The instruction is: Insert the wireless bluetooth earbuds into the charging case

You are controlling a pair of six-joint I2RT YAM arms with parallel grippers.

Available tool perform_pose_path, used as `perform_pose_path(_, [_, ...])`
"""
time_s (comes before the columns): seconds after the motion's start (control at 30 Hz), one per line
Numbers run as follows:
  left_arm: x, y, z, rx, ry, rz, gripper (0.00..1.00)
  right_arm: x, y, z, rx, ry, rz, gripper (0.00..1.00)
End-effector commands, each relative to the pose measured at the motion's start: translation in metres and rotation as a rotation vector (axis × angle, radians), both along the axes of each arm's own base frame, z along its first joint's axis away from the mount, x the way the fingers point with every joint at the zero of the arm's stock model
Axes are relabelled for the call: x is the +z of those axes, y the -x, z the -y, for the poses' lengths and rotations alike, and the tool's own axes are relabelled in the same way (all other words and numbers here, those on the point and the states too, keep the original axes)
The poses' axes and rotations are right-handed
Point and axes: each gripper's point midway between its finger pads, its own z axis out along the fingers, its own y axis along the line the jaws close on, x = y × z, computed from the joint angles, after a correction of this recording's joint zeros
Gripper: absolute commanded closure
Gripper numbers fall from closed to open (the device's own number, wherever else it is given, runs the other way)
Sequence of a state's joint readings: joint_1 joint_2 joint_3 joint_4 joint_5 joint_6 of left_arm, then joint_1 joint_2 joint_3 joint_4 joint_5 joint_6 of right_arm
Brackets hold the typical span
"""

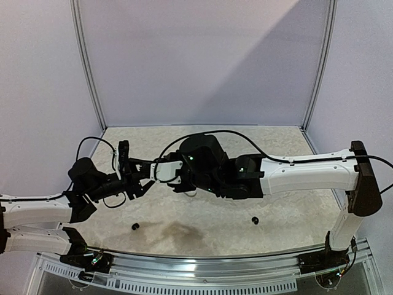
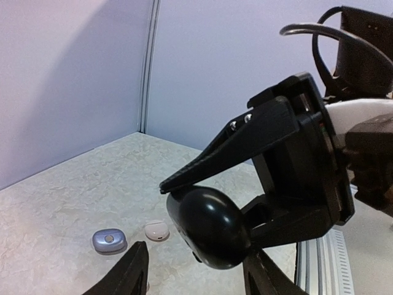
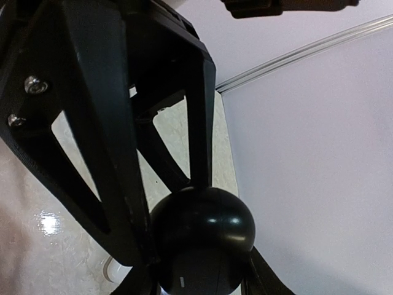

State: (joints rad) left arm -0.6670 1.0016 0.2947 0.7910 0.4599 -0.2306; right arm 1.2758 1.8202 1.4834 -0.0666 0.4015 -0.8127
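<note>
Above the table (image 2: pixel 61 196) hangs a glossy black case (image 2: pixel 212 227).

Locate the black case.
In both wrist views, the black case sits in the right gripper, above the middle of the table, with the left gripper flanking it.

Two black earbuds lie on the counter (image 1: pixel 295 212): left earbud (image 1: pixel 136 225), right earbud (image 1: pixel 255 219). One black case (image 2: pixel 212 227). Two pebble shapes: bluish-grey pebble (image 2: pixel 109 241), white pebble (image 2: pixel 156 230).
</note>
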Motion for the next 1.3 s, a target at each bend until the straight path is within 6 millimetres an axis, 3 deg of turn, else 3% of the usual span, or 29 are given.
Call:
perform_pose_path(0.0, [0.006, -0.001, 0.003, -0.011, -0.004, 0.015, 0.47, 0.012, 0.009, -0.007, 0.043, -0.002, 0.024, 1.0])
perform_pose_path(0.6, [0.008, -0.004, 0.0, 0.014, 0.008, 0.002, 0.47, -0.009, 0.003, -0.018, -0.004, 0.091, 0.048, 1.0])
perform_pose_path(0.7, [0.007, -0.003, 0.0, 0.011, 0.007, 0.004, 0.61, -0.005, 0.004, -0.02, 0.001, 0.081, 0.056, 1.0])
perform_pose_path(0.83, [0.006, -0.001, 0.001, 0.002, 0.003, 0.009, 0.96, -0.004, 0.005, -0.021, -0.001, 0.08, 0.059, 1.0])
perform_pose_path(0.93, [0.006, 0.001, 0.001, -0.001, 0.005, 0.012, 1.0, 0.001, 0.001, -0.019, -0.029, 0.06, 0.063, 1.0])
perform_pose_path(0.97, [0.006, 0.001, 0.0, -0.001, 0.005, 0.014, 1.0, 0.003, 0.001, -0.018, -0.035, 0.053, 0.062, 0.95])
perform_pose_path(1.0, [0.006, 0.001, 0.0, -0.001, 0.006, 0.014, 1.0, 0.004, 0.001, -0.017, -0.038, 0.044, 0.056, 0.84])
perform_pose_path(1.07, [0.006, 0.002, 0.0, -0.004, 0.006, 0.019, 1.0, 0.007, 0.001, -0.015, -0.046, 0.031, 0.035, 0.52])
perform_pose_path(1.17, [0.006, 0.006, 0.001, -0.021, -0.001, 0.041, 1.0, 0.005, 0.0, -0.005, -0.047, 0.019, -0.075, 0.13])
perform_pose_path(1.2, [0.006, 0.009, 0.002, -0.036, -0.007, 0.056, 1.0, 0.005, 0.002, 0.0, -0.019, 0.019, -0.145, 0.03])
perform_pose_path(1.27, [0.005, 0.014, 0.003, -0.066, -0.02, 0.088, 1.0, 0.006, 0.01, 0.01, 0.035, -0.028, -0.358, 0.01])
